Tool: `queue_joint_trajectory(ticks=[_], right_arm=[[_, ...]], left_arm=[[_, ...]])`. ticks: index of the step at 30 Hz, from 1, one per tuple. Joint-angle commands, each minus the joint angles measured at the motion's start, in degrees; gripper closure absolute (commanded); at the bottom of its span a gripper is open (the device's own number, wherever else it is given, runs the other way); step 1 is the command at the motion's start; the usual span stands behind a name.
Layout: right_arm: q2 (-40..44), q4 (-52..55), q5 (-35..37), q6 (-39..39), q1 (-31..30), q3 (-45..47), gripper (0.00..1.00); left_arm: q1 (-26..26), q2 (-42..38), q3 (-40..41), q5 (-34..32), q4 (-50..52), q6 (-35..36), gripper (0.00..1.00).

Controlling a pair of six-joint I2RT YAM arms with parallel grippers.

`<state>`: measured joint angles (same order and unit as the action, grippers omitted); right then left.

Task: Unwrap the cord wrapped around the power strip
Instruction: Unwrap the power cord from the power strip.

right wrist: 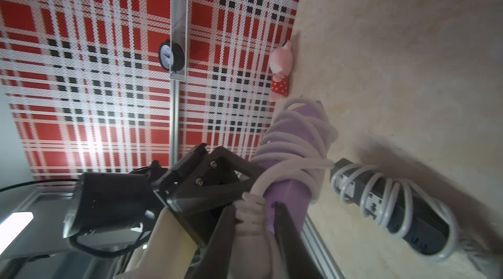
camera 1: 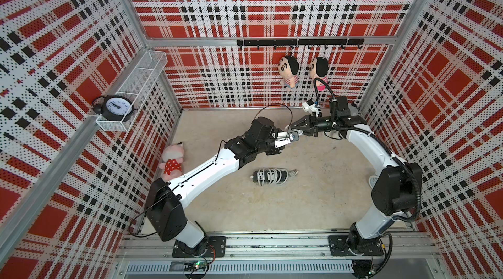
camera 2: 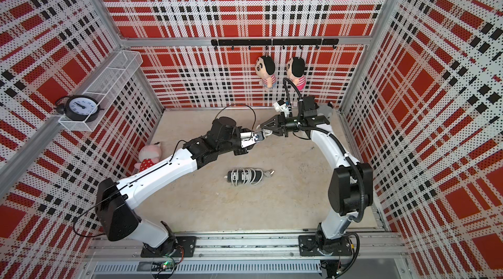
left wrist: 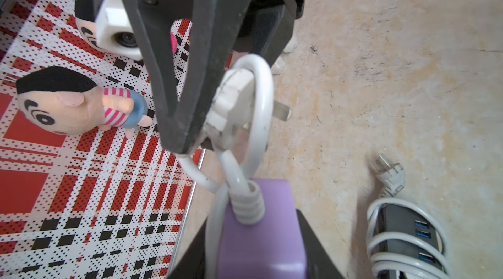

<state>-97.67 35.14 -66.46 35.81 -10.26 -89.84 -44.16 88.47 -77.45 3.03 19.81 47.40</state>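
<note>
Two power strips in view. Far left wall: a black clock point(camera 1: 117, 106) sits in a white wire shelf point(camera 1: 141, 73), and a pink plush point(camera 1: 172, 159) lies on the surface point(camera 1: 217, 209) by that wall. The left hand point(left wrist: 255, 236) is closed on one end of the purple power strip point(right wrist: 285, 194), which is held up off the surface, mid-scene toward the back. The white cord point(right wrist: 295, 141) is wound in several turns around the strip's body, and a loose loop leaves the ribbed collar at the strip's end. The right hand point(right wrist: 254, 209) meets it tip to tip and is clamped on the white plug point(left wrist: 231, 106), prongs sticking out sideways. Nearer the front, between the two arms, a dark power strip point(camera 1: 255, 176) lies flat on the surface with a coiled cable point(camera 1: 276, 174) round it and a loose plug point(camera 1: 293, 173) at its right end, untouched. Right of centre on the back wall, two dolls point(camera 1: 289, 69) hang from a black hook rail point(camera 1: 299, 42).
</note>
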Motion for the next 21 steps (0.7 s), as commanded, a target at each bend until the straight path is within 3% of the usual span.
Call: queue_joint_trajectory(ticks=[1, 6, 12, 16, 21], right_arm=[[-0.8, 10.2, 19.2, -21.1, 5.5, -10.8, 0.97], [-0.1, 18.7, 26.0, -35.4, 2.0, -13.9, 0.92], [-0.7, 19.4, 27.6, -42.1, -2.9, -13.4, 0.90], [-1.0, 13.8, 20.9, -40.5, -3.5, -11.7, 0.89], [-2.7, 4.4, 10.2, -33.0, -4.3, -9.3, 0.88]], left_arm=[[-2.7, 1.6, 2.7, 9.2, 22.6, 4.6, 1.00], [-1.7, 4.0, -2.7, 17.6, 26.3, 5.0, 1.00], [-3.1, 10.6, -10.6, 22.4, 34.0, 7.8, 1.00], [-4.1, 12.9, -12.5, 24.9, 35.9, 9.2, 1.00], [-5.1, 14.8, -14.7, 27.4, 37.1, 10.4, 1.00]])
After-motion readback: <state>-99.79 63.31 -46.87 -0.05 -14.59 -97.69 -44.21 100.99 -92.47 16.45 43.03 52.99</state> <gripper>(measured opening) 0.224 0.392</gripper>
